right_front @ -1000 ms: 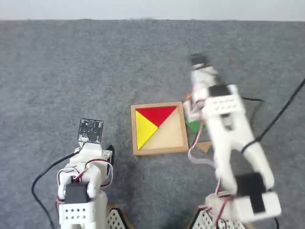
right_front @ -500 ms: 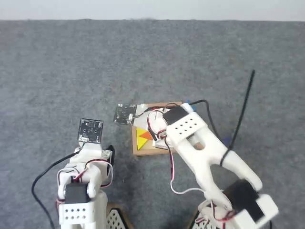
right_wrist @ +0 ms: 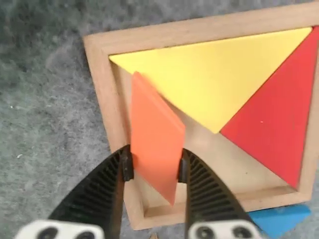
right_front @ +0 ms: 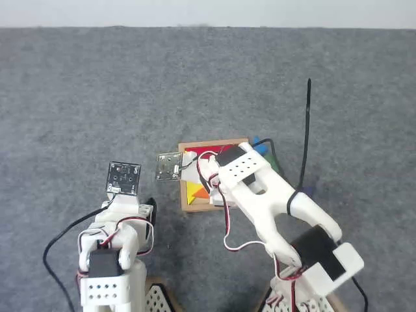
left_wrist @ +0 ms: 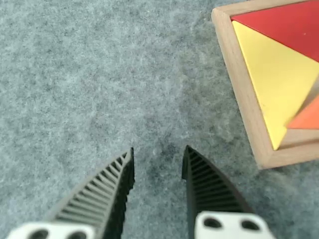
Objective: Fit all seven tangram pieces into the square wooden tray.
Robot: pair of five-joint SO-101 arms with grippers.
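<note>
The right gripper (right_wrist: 152, 167), jaws clamped on the orange wooden parallelogram (right_wrist: 155, 142), holds it over the near-left part of the square wooden tray (right_wrist: 99, 99), beside the seated yellow triangle (right_wrist: 214, 74). Placing is in hand; the piece probably needs aligning along the yellow edge, then lowering flat. The left gripper (left_wrist: 157, 164) hangs left of the tray, jaws apart.

A tray (right_wrist: 199, 27) sits on the table (right_front: 97, 84). Inside it, a large triangle (right_wrist: 219, 79) lies edge to edge with a second large triangle (right_wrist: 274, 119). The right gripper (right_wrist: 154, 162) holds a parallelogram piece (right_wrist: 154, 134) over the tray's bare part, beside the first. A loose piece (right_wrist: 279, 218) lies just outside the tray. The left gripper (left_wrist: 158, 152) is left of the tray, apart from it.
</note>
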